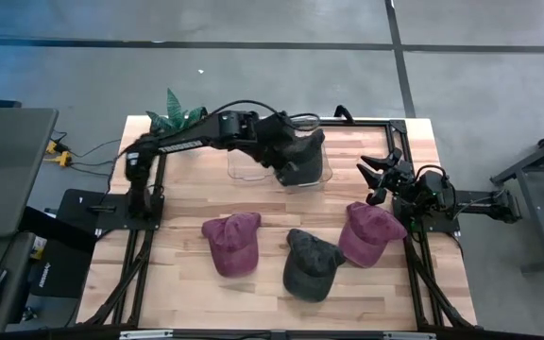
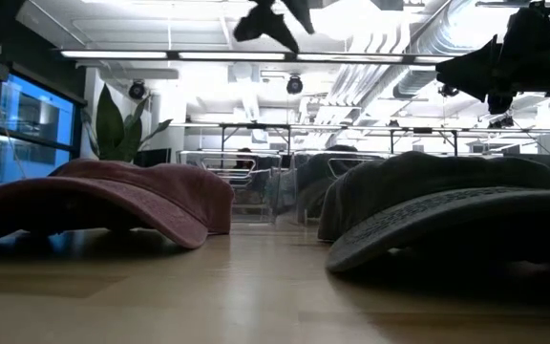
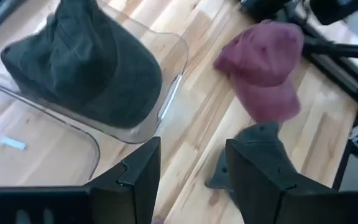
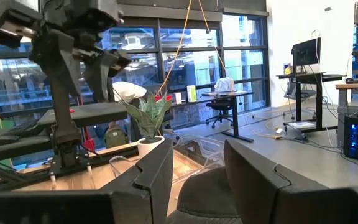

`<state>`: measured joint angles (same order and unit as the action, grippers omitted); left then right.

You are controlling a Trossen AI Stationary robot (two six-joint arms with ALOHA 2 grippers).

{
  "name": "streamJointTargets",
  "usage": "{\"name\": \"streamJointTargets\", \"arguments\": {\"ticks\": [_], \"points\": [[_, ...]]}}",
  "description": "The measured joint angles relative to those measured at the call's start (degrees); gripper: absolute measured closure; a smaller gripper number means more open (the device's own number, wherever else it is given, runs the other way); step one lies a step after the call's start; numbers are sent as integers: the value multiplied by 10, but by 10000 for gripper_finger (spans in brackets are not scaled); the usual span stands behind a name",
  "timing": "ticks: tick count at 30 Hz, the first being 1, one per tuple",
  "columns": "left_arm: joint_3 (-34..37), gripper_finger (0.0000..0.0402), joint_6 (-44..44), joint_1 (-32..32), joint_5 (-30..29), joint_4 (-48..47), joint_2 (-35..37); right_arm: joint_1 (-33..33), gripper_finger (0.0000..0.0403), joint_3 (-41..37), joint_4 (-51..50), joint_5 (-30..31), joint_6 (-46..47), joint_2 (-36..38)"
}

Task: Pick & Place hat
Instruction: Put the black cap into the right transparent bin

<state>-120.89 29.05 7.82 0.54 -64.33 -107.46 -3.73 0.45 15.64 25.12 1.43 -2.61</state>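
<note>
Your three caps, two maroon (image 1: 231,243) (image 1: 370,232), one charcoal (image 1: 311,264), line the table's (image 1: 187,212) front; a fourth dark cap (image 3: 86,65) fills the clear bin (image 3: 166,74); both grippers (image 3: 188,177) (image 1: 378,178) gape empty.

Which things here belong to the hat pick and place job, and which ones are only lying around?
Belong to the job:
- dark hat in bin
- clear bin
- maroon hat on the left
- dark grey hat
- maroon hat on the right
- left pincer, open, above the bin
- right pincer, open, waiting at the table's right edge

Only lying around:
- potted plant
</note>
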Motion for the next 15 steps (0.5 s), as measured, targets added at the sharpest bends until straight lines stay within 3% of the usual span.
{"name": "streamJointTargets", "arguments": {"ticks": [7, 15], "points": [[264, 229, 25, 0, 10, 139, 179, 0, 263, 0, 0, 0, 0, 0], [524, 229, 77, 0, 79, 320, 344, 0, 263, 0, -2, 0, 0, 0]]}}
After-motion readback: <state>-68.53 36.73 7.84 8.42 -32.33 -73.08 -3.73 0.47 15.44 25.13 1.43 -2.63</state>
